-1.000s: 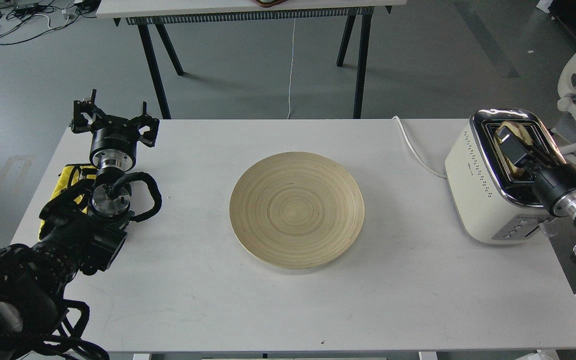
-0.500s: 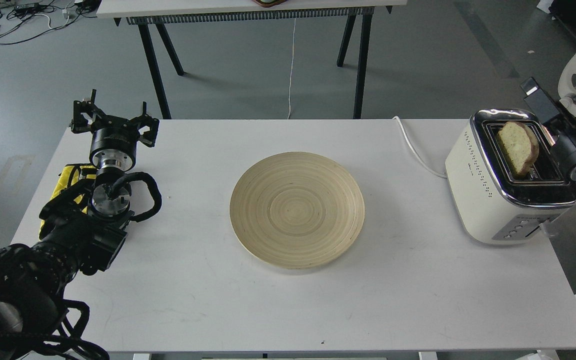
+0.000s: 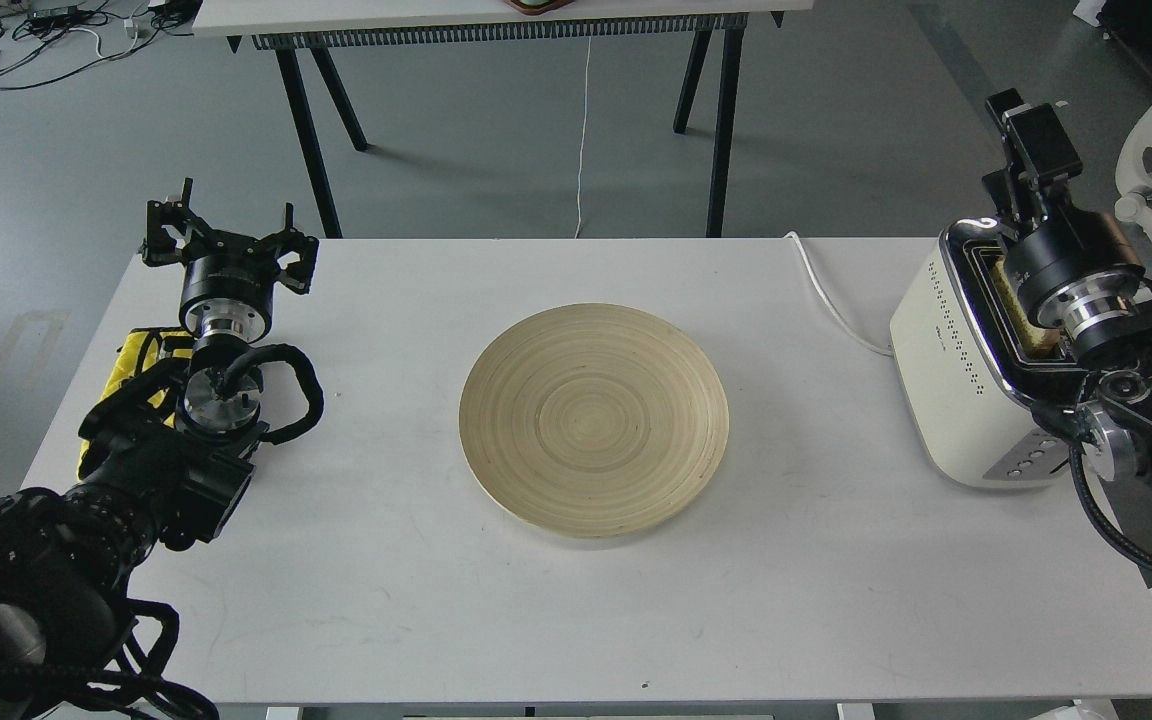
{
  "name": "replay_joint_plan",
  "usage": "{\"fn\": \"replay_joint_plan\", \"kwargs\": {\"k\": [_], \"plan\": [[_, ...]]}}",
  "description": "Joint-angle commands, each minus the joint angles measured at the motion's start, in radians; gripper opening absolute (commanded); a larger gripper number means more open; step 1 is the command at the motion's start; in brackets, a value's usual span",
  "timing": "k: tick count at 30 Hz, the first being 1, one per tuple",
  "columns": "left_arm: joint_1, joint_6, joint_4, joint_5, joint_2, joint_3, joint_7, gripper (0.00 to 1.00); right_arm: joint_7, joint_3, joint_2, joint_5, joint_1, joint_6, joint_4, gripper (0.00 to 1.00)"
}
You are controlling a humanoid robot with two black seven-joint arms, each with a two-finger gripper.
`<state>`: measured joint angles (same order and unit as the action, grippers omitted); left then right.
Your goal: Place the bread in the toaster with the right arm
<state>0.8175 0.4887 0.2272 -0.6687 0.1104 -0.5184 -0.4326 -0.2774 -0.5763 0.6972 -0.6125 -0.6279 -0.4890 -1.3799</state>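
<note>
The bread (image 3: 1018, 315) stands in a slot of the cream-white toaster (image 3: 946, 380) at the table's right edge; only a pale strip of it shows, the rest is behind my right arm. My right gripper (image 3: 1033, 135) is raised above the toaster's far end, off the bread, holding nothing. Its fingers look like one dark block, so I cannot tell whether they are open. My left gripper (image 3: 228, 243) rests open and empty at the table's far left.
A round bamboo plate (image 3: 594, 418) lies in the middle of the white table (image 3: 836, 580). The toaster's white cord (image 3: 836, 305) runs off the far edge. A yellow item (image 3: 131, 360) lies under my left arm. A second table (image 3: 496, 18) stands behind, a white chair (image 3: 1151, 190) at the right.
My right gripper let go of the bread, which stays in the toaster slot, and rose up and back above the toaster. The right arm now covers most of the slots. The left arm has not moved.
</note>
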Motion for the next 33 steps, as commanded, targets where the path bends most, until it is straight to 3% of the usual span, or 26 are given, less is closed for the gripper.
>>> {"fn": "replay_joint_plan", "kwargs": {"k": [1,10,21,24,33], "plan": [[0.000,0.000,0.001,0.000,0.000,0.000,0.000,1.00,-0.019,-0.010,-0.073,0.144,0.004,0.000,0.012,0.99],[0.000,0.000,0.001,0.000,0.000,0.000,0.000,1.00,-0.086,-0.092,-0.223,0.341,0.057,0.222,0.117,0.99],[0.000,0.000,0.000,0.000,0.000,0.000,0.000,1.00,-0.111,-0.330,-0.370,0.430,0.149,0.794,0.393,0.99],[0.000,0.000,0.001,0.000,0.000,0.000,0.000,1.00,-0.112,-0.333,-0.389,0.430,0.149,0.860,0.415,0.99],[0.000,0.000,0.000,0.000,0.000,0.000,0.000,1.00,-0.146,-0.333,-0.392,0.430,0.157,0.879,0.418,0.99]]}}
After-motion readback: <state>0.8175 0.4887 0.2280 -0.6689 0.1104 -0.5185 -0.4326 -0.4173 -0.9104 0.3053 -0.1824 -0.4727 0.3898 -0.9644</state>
